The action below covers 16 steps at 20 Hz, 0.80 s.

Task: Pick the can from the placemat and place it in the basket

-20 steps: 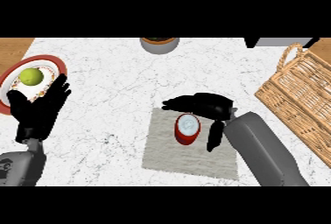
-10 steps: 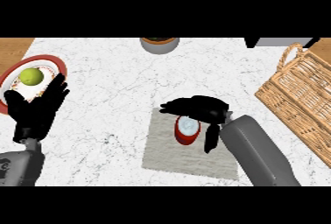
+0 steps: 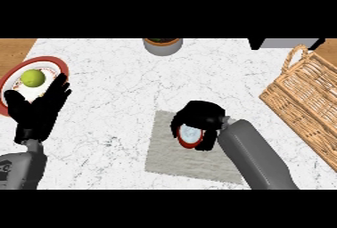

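A red can with a pale silver top (image 3: pixel 189 134) stands on the grey placemat (image 3: pixel 172 153) in the middle of the counter. My right hand (image 3: pixel 199 115) is curled over and around the can from behind, fingers and thumb wrapping its sides, so only the top and a strip of red rim show. The wicker basket (image 3: pixel 308 103) with its loop handle lies at the right edge, well apart from the can. My left hand (image 3: pixel 39 109) rests open at the left, fingers up, partly over the plate.
A red-rimmed plate (image 3: pixel 54 67) with a green fruit (image 3: pixel 33 78) sits at the far left. A grey pot (image 3: pixel 162 45) stands at the back edge of the marble counter, and a dark object (image 3: pixel 284 43) at the back right.
My right hand has drawn in over the can and its fingers have curled round it. The left hand has hardly moved.
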Available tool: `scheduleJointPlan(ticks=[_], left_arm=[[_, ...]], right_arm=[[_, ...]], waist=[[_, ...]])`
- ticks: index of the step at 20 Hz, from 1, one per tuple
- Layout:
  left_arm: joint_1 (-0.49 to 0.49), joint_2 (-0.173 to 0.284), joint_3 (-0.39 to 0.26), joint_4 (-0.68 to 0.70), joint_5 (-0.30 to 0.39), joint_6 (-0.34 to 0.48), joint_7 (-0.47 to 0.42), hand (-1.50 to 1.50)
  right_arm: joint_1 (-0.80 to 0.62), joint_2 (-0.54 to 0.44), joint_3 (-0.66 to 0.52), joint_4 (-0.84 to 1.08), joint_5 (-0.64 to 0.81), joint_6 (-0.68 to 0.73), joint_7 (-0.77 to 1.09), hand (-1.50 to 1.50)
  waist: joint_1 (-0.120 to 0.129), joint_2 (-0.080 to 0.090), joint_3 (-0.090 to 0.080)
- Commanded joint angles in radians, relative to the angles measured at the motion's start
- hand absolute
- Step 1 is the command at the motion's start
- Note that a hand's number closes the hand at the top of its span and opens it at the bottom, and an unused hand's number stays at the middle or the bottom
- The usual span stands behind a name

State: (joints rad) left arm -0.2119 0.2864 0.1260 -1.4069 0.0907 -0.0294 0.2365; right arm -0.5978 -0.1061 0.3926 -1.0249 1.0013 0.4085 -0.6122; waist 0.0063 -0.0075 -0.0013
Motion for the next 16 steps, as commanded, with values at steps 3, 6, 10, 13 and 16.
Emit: scheduleJointPlan(ticks=[3,6,10,13,16], left_arm=[[0.006,0.022,0.023,-0.021,0.020,-0.026,0.025,0.00],[0.022,0.024,0.032,-0.005,0.007,-0.008,0.006,0.00],[0.030,0.032,0.048,-0.003,0.007,0.001,0.007,0.00],[0.026,-0.003,0.016,0.006,0.007,-0.009,-0.011,0.00],[-0.007,0.008,0.002,0.012,-0.001,-0.019,0.010,0.00]], right_arm=[[0.085,0.067,-0.053,0.008,0.032,-0.066,0.183,1.50],[0.113,0.103,-0.251,0.067,-0.006,-0.176,0.499,1.50],[0.166,0.105,-0.384,0.047,-0.042,-0.346,0.775,1.50],[0.148,0.106,-0.350,0.012,-0.092,-0.462,0.992,1.50],[0.126,0.106,-0.257,-0.033,-0.200,-0.598,1.177,1.50]], waist=[[-0.010,0.003,0.001],[-0.050,-0.002,0.000],[-0.068,-0.005,0.000],[-0.013,-0.001,0.000],[0.023,0.001,0.002]])
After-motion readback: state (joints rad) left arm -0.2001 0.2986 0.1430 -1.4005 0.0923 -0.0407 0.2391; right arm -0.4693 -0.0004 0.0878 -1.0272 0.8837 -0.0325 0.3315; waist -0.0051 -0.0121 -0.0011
